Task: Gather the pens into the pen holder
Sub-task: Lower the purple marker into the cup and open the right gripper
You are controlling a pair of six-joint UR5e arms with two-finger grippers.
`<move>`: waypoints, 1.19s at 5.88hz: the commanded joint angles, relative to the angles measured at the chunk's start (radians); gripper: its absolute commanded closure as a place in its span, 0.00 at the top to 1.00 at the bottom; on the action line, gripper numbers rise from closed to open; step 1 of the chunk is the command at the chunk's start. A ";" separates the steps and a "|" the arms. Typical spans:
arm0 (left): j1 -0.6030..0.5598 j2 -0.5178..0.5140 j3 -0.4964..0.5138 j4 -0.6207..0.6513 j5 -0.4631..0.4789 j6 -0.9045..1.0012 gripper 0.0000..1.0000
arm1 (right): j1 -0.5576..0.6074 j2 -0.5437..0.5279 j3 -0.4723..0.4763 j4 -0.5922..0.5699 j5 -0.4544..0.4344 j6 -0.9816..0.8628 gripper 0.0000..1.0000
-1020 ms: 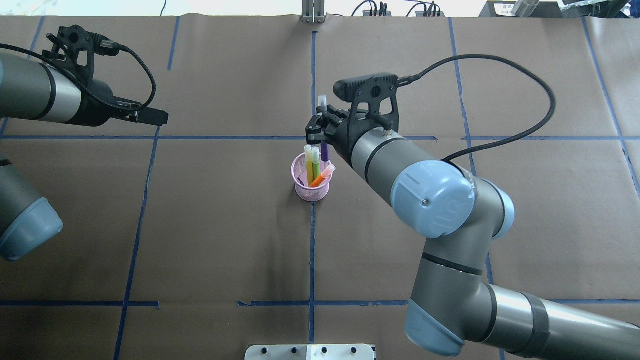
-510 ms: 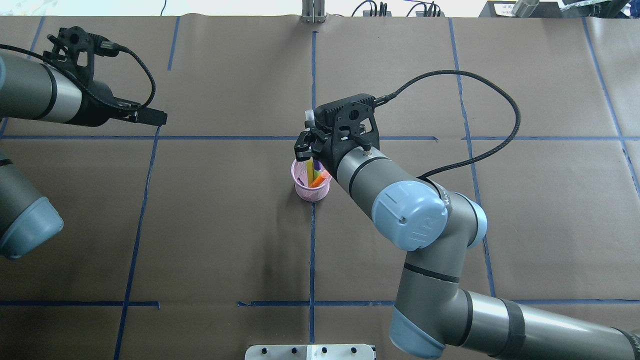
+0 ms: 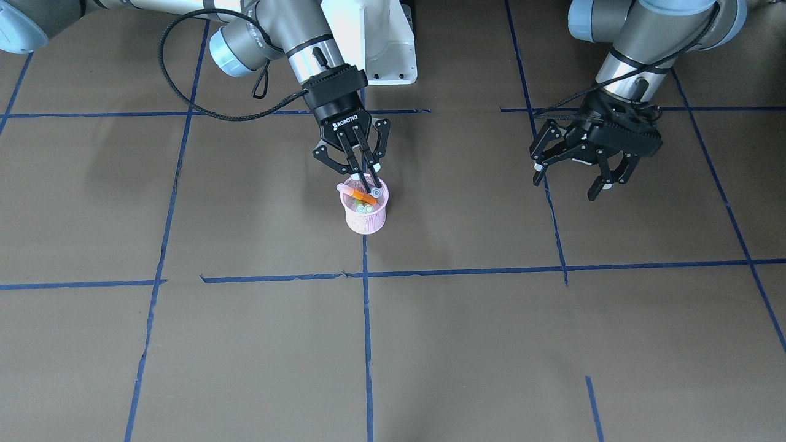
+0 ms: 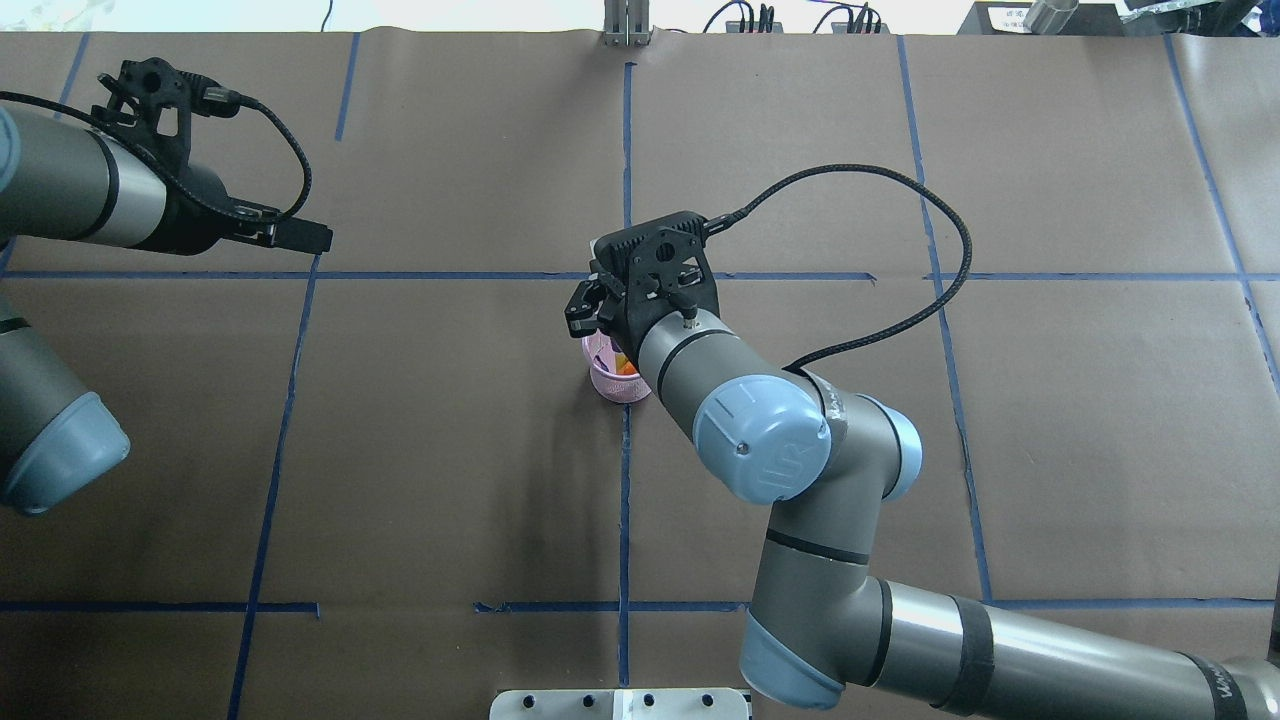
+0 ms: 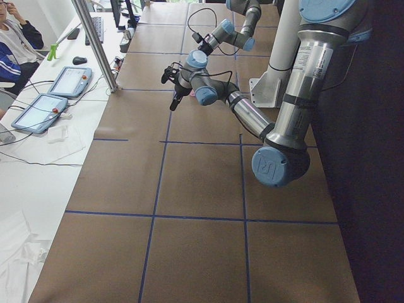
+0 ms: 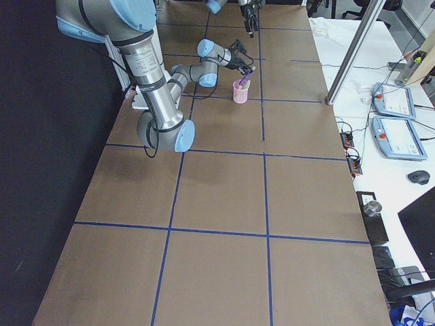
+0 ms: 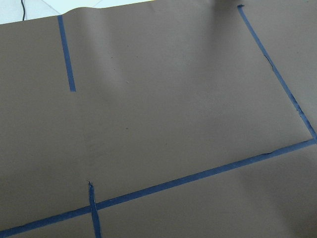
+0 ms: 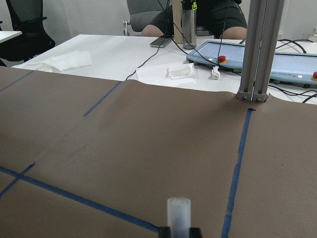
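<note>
The pink mesh pen holder [image 3: 366, 221] stands at the table's centre, with an orange pen [image 3: 358, 195] and green pens [image 3: 366, 209] in it. My right gripper [image 3: 367, 180] hangs tilted over its mouth, shut on the purple pen [image 6: 242, 76], whose lower end reaches into the cup. The pen's pale cap [image 8: 178, 212] shows between the fingers in the right wrist view. In the overhead view the right wrist covers most of the pen holder [image 4: 607, 382]. My left gripper [image 3: 574, 179] is open and empty, well off to the robot's left, above bare paper.
Brown paper with blue tape lines [image 4: 624, 500] covers the table. The white robot base [image 3: 374, 43] is behind the cup. A metal post [image 4: 626, 25] stands at the far edge. Beyond it is an operators' table with tablets [image 6: 393, 102].
My right gripper has carried the purple pen toward the robot and to the left, over the cup, and lowered it in. The left arm has barely moved.
</note>
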 commanded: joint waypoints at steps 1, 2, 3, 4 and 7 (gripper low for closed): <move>0.000 0.000 0.011 -0.003 0.000 0.000 0.99 | -0.021 0.004 -0.033 0.043 -0.017 -0.010 0.28; 0.001 0.000 0.011 -0.005 0.000 0.000 0.99 | -0.024 -0.005 -0.030 0.046 -0.020 -0.010 0.99; 0.000 0.000 0.011 -0.006 0.000 0.000 0.99 | -0.024 -0.002 -0.024 0.044 -0.017 -0.017 1.00; 0.000 0.000 0.013 -0.006 0.000 0.000 0.99 | -0.022 0.004 0.014 0.040 -0.008 -0.072 1.00; -0.136 0.018 0.013 0.001 -0.229 0.002 1.00 | 0.072 -0.013 0.242 -0.263 0.213 0.013 1.00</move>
